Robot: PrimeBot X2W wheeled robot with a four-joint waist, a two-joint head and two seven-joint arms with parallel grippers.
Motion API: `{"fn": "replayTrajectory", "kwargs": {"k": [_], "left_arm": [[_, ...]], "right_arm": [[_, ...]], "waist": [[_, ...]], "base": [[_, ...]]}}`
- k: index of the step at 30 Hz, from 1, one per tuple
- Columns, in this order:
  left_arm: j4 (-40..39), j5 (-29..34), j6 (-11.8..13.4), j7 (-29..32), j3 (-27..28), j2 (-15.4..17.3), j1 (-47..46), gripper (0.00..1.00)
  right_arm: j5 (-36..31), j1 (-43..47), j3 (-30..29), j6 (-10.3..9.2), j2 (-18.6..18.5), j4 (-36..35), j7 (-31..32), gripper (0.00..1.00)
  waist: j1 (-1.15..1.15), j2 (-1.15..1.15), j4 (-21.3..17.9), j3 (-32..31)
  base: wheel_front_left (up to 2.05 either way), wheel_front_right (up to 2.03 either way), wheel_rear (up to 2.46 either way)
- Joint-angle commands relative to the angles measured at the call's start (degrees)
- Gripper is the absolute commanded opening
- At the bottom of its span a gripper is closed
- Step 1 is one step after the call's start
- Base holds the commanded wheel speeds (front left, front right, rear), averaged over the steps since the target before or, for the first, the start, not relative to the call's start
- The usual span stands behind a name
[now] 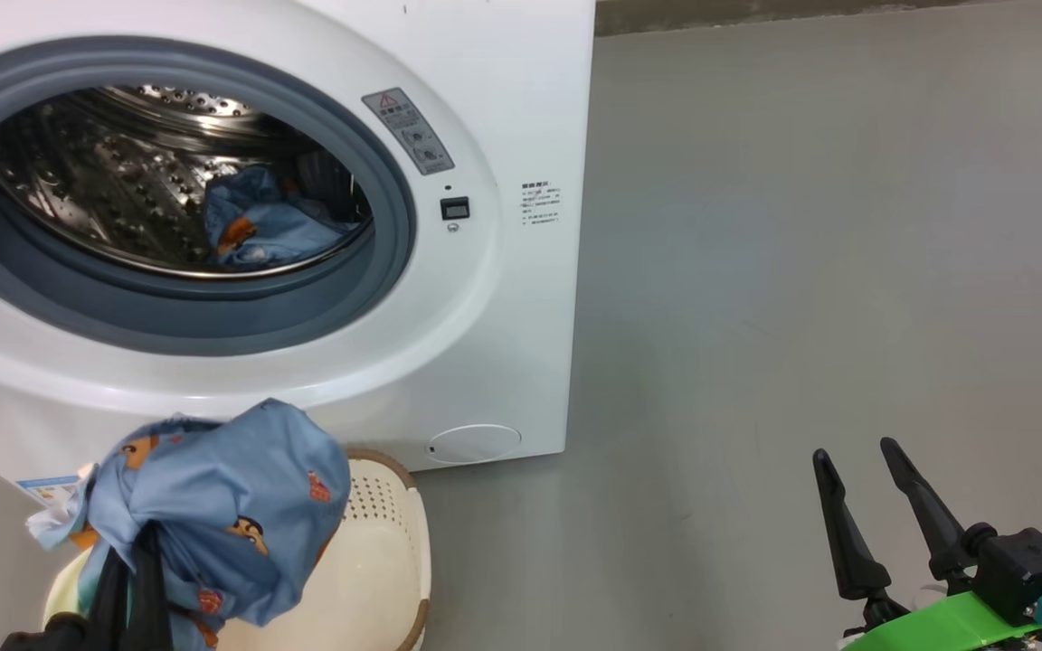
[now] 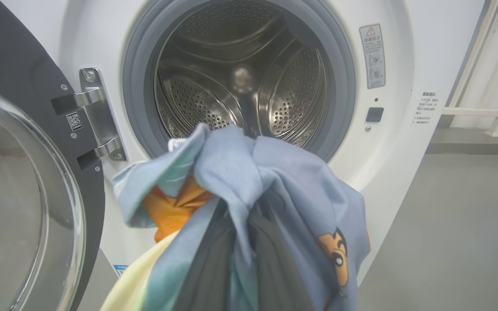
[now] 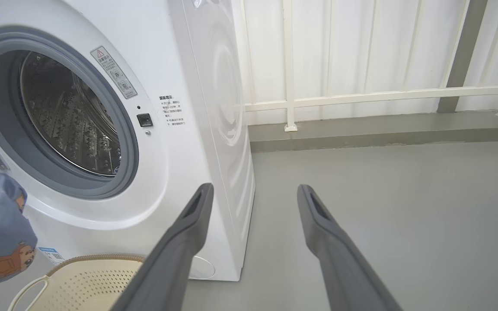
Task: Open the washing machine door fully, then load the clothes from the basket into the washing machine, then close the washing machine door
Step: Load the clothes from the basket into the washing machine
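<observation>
The washing machine (image 1: 503, 108) stands with its round door (image 2: 15, 194) swung open to the left, and the steel drum (image 2: 240, 77) is exposed. One light blue garment (image 1: 259, 226) lies inside the drum. My left gripper (image 1: 132, 561) is shut on another bundle of the clothes (image 1: 232, 506), holding it above the cream basket (image 1: 385, 542), just below the drum opening. The fabric (image 2: 275, 172) drapes over the dark fingers (image 2: 270, 259). My right gripper (image 1: 854, 452) is open and holds nothing, low over the floor to the right of the machine.
Bare grey floor (image 1: 801, 271) stretches to the right of the machine. A white railing (image 3: 361, 95) and a wall run behind it. The door's metal hinge (image 2: 97, 116) sits left of the opening. A small round white flap (image 1: 474, 443) is low on the machine's front.
</observation>
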Motion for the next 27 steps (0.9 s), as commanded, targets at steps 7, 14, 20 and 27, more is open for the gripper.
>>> {"fn": "replayTrajectory", "kwargs": {"k": [7, 14, 20, 27], "left_arm": [[-1.62, 0.04, 0.54, -0.38, 1.43, 0.77, -1.10, 0.00], [-0.63, -0.68, 0.92, -0.38, 0.80, 0.77, -3.55, 0.00], [1.18, -0.24, 0.54, -0.38, 0.93, 0.79, -8.32, 0.00], [4.58, -0.07, -0.20, -0.38, 1.54, 1.31, -14.15, 0.00]], "right_arm": [[-0.56, -0.17, 1.29, 0.09, -0.23, -1.81, 0.11, 1.00], [-0.11, -0.95, 1.28, 0.09, -0.13, -1.82, -0.10, 1.00], [-0.02, -2.07, 1.25, 0.09, -0.26, -1.90, -0.45, 1.00], [0.15, -3.43, 1.26, 0.09, -0.51, -2.02, -0.78, 1.00]], "waist": [[0.00, 0.00, 0.43, 1.05], [0.00, 0.00, 0.20, 4.07], [0.00, 0.00, -0.23, 7.58], [0.00, 0.00, -1.01, 10.99]], "base": [[0.00, 0.00, 0.00], [0.00, 0.00, 0.00], [0.00, 0.00, 0.00], [0.00, 0.00, 0.00]]}}
